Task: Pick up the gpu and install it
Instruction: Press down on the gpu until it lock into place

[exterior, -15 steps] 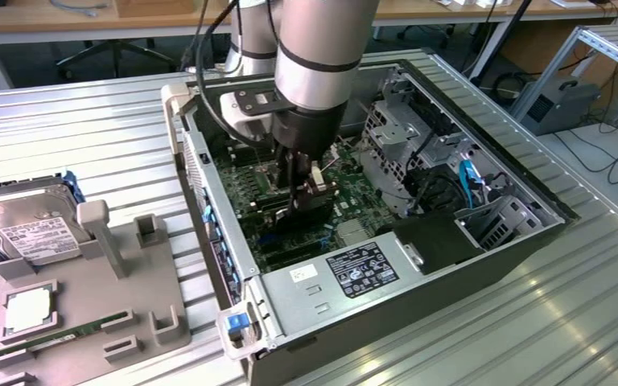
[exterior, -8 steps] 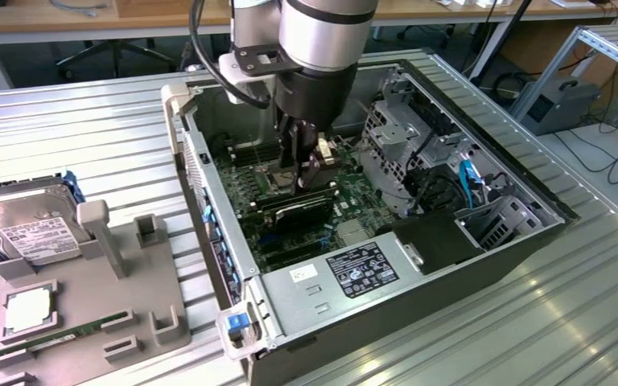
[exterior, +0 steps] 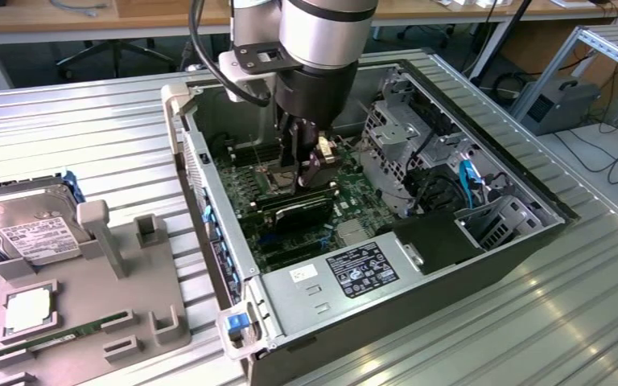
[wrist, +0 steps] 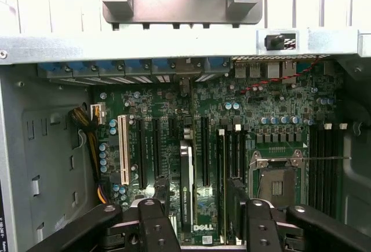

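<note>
In the exterior view, the arm is seen reaching down into an open computer case [exterior: 287, 289] laid on a ribbed metal bench [exterior: 73, 129], with the pincer [exterior: 311, 173] lowered just above the motherboard [exterior: 357, 201]. The gpu [exterior: 296, 211] is seen standing on edge in the board's slots directly below the pincer, its dark face toward the camera. A silver hard drive [exterior: 32, 229] is seen on a grey parts tray [exterior: 94, 314] at the exterior view's left, well apart from the case. In the wrist view, the pincer [wrist: 196, 217] is shown spread wide with nothing gripped, and the gpu [wrist: 186, 185] is seen edge-on between its fingers [wrist: 152, 223], upright in a slot beside the empty processor socket [wrist: 275, 182]. Judged from this, the card appears seated already; a good finish is made by keeping the fingers clear of the card's edges and leaving it square in its slot.
</note>
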Motion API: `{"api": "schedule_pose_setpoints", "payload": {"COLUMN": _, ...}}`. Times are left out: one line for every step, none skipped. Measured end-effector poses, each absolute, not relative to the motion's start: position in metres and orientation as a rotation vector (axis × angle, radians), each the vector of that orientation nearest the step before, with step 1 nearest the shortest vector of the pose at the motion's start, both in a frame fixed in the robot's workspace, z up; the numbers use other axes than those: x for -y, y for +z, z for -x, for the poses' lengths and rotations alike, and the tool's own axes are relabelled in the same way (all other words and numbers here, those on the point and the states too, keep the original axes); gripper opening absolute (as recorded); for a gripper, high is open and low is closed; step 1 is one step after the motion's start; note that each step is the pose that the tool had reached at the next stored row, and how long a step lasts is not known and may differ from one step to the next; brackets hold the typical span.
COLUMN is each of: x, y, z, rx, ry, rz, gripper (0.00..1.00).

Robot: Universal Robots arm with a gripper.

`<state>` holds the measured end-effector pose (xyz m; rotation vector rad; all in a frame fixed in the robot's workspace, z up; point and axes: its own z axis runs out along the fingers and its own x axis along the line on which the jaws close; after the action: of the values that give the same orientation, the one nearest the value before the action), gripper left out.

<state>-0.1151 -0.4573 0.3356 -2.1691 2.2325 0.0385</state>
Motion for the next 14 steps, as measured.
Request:
{"api": "schedule_pose_setpoints", "payload": {"x": 0.4573, "y": 0.3356, "z": 0.1151, "rx": -2.233, "ry": 0.039, "rz": 2.169, "gripper": 0.52}}
{"api": "schedule_pose_setpoints", "payload": {"x": 0.4573, "y": 0.3356, "z": 0.1151, "rx": -2.233, "ry": 0.038, "rz": 2.169, "gripper": 0.52}}
{"api": "schedule_pose_setpoints", "payload": {"x": 0.4573, "y": 0.3356, "z": 0.1151, "rx": -2.233, "ry": 0.039, "rz": 2.169, "gripper": 0.52}}
{"api": "schedule_pose_setpoints", "payload": {"x": 0.4573, "y": 0.3356, "z": 0.1151, "rx": -2.232, "ry": 0.038, "rz": 2.169, "gripper": 0.52}}
{"api": "schedule_pose_setpoints", "payload": {"x": 0.4573, "y": 0.3356, "z": 0.1151, "rx": -2.232, "ry": 0.038, "rz": 2.169, "gripper": 0.52}}
{"api": "schedule_pose_setpoints", "payload": {"x": 0.4573, "y": 0.3356, "z": 0.1151, "rx": -2.232, "ry": 0.038, "rz": 2.169, "gripper": 0.52}}
{"api": "schedule_pose_setpoints", "payload": {"x": 0.4573, "y": 0.3356, "z": 0.1151, "rx": -2.232, "ry": 0.039, "rz": 2.169, "gripper": 0.52}}
{"api": "schedule_pose_setpoints", "payload": {"x": 0.4573, "y": 0.3356, "z": 0.1151, "rx": -2.233, "ry": 0.039, "rz": 2.169, "gripper": 0.52}}
{"api": "schedule_pose_setpoints", "payload": {"x": 0.4573, "y": 0.3356, "z": 0.1151, "rx": -2.233, "ry": 0.038, "rz": 2.169, "gripper": 0.44}}
{"api": "schedule_pose_setpoints", "payload": {"x": 0.4573, "y": 0.3356, "z": 0.1151, "rx": -2.233, "ry": 0.039, "rz": 2.169, "gripper": 0.38}}
{"api": "schedule_pose_setpoints", "payload": {"x": 0.4573, "y": 0.3356, "z": 0.1151, "rx": -2.232, "ry": 0.038, "rz": 2.169, "gripper": 0.32}}
{"api": "schedule_pose_setpoints", "payload": {"x": 0.4573, "y": 0.3356, "z": 0.1151, "rx": -2.233, "ry": 0.038, "rz": 2.169, "gripper": 0.25}}
{"api": "schedule_pose_setpoints", "payload": {"x": 0.4573, "y": 0.3356, "z": 0.1151, "rx": -2.232, "ry": 0.038, "rz": 2.169, "gripper": 0.20}}
{"api": "schedule_pose_setpoints", "payload": {"x": 0.4573, "y": 0.3356, "z": 0.1151, "rx": -2.233, "ry": 0.038, "rz": 2.169, "gripper": 0.11}}
